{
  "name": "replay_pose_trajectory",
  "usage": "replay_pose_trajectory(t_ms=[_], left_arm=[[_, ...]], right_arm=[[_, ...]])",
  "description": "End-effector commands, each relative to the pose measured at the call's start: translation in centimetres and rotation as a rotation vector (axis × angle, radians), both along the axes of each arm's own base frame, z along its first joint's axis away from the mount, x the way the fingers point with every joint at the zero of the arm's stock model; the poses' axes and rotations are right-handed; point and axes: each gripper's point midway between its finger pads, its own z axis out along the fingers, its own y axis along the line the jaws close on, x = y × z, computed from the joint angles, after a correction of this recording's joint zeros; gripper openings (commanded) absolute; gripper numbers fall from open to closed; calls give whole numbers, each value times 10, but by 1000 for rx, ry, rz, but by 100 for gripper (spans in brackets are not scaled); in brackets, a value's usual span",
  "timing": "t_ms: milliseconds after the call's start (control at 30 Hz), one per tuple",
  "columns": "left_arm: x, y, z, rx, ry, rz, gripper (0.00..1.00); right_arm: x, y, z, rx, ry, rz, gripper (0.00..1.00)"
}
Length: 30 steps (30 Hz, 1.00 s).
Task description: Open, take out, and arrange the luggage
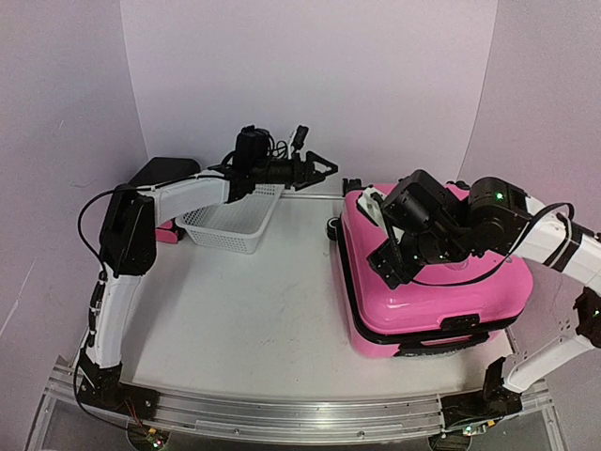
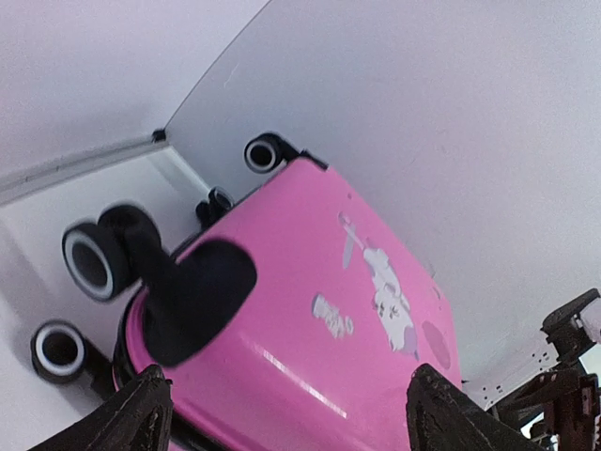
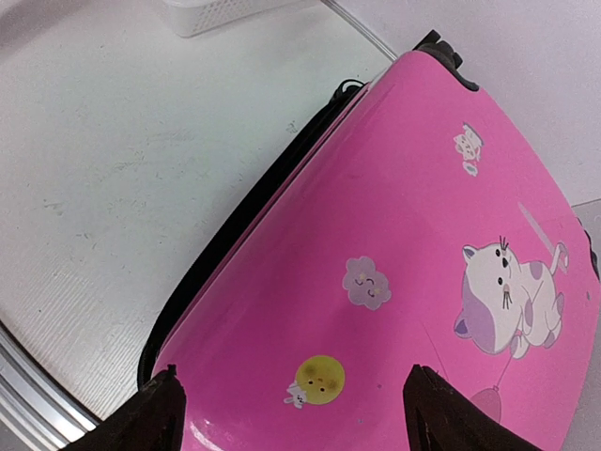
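The luggage [image 1: 451, 301] is a glossy pink hard-shell suitcase lying flat and closed at the right of the table, with its black zipper band [image 3: 235, 225] running round the side. Its black wheels [image 2: 94, 258] point to the far end. Cat and cloud stickers show on the shell [image 3: 413, 216]. My left gripper [image 1: 324, 169] is open and empty, held in the air left of the suitcase's wheel end, which fills the left wrist view [image 2: 310, 272]. My right gripper [image 1: 387, 266] is open and empty just above the shell near its left edge [image 3: 300, 418].
A white mesh basket [image 1: 230, 221] stands at the back left under the left arm; it also shows in the right wrist view [image 3: 225, 11]. A small pink drawer unit [image 1: 164, 174] with a black top sits behind it. White walls enclose the table.
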Motion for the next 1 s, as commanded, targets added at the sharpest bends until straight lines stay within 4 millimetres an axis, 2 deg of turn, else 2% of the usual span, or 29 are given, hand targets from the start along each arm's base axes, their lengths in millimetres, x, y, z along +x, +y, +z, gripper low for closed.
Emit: replay_pose_trajectory(t_ms=[0, 133, 300, 400, 533, 600, 733, 800, 867, 967], left_arm=[[14, -19, 31, -113, 25, -44, 87], [41, -28, 11, -132, 118, 33, 88], [71, -33, -4, -163, 158, 137, 94], [82, -37, -5, -208, 193, 153, 96], [94, -40, -27, -230, 274, 184, 99], [94, -42, -26, -260, 286, 179, 99], [85, -48, -7, -334, 269, 124, 99], [75, -53, 6, -362, 248, 90, 100], [62, -58, 17, -378, 239, 48, 96], [41, -59, 21, -331, 195, -20, 86]], right_arm=[[7, 5, 14, 63, -24, -42, 82], [8, 4, 16, 73, -29, -44, 82], [7, 1, 17, 77, -38, -37, 82], [7, -1, 15, 77, -37, -43, 81], [6, -2, 13, 89, -33, -50, 81], [6, -3, 12, 95, -32, -51, 81], [6, -1, 10, 106, -28, -50, 81], [6, 1, 9, 107, -23, -47, 81], [5, 4, 8, 111, -14, -39, 81], [3, 8, 7, 115, 1, -16, 81]])
